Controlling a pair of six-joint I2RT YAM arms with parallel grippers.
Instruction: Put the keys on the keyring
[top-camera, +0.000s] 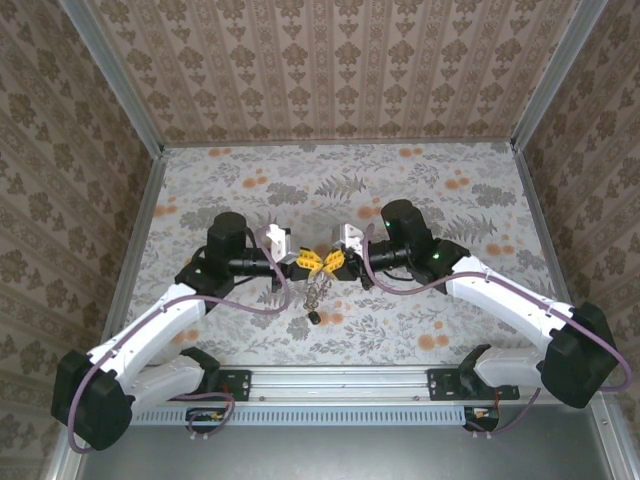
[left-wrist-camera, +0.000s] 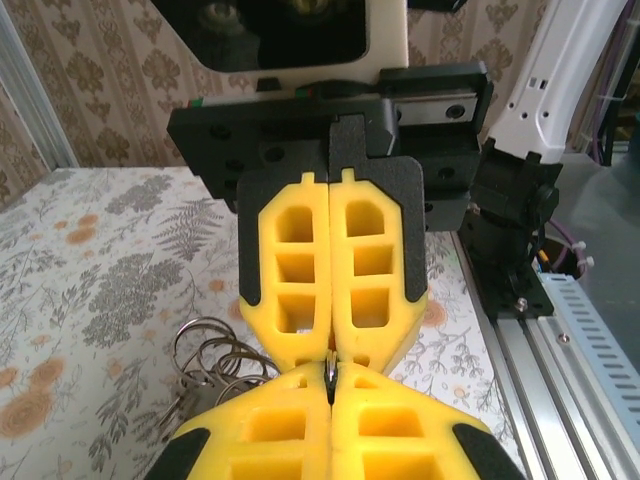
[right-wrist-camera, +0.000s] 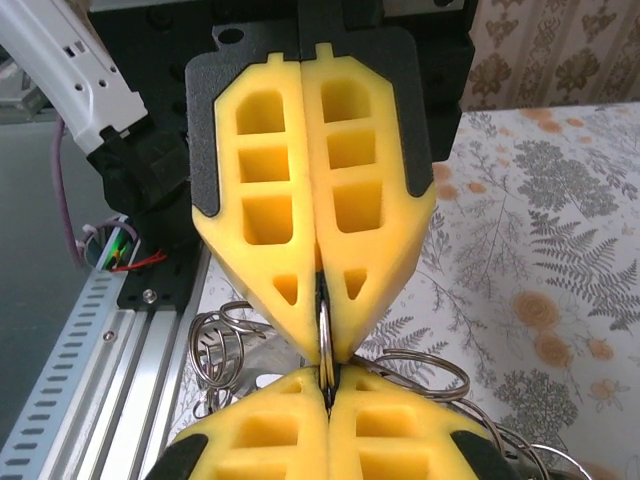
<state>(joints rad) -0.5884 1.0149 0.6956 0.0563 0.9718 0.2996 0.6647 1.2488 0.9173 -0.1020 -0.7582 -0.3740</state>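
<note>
Left hand (top-camera: 310, 260) and right hand (top-camera: 331, 261) meet tip to tip, both clenched on the keyring (right-wrist-camera: 325, 335), held edge-on between them.

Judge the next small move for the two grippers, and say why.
Probably twist the right gripper slightly against the left gripper to pry open the keyring: both are shut on its thin edge, tip to tip.
</note>
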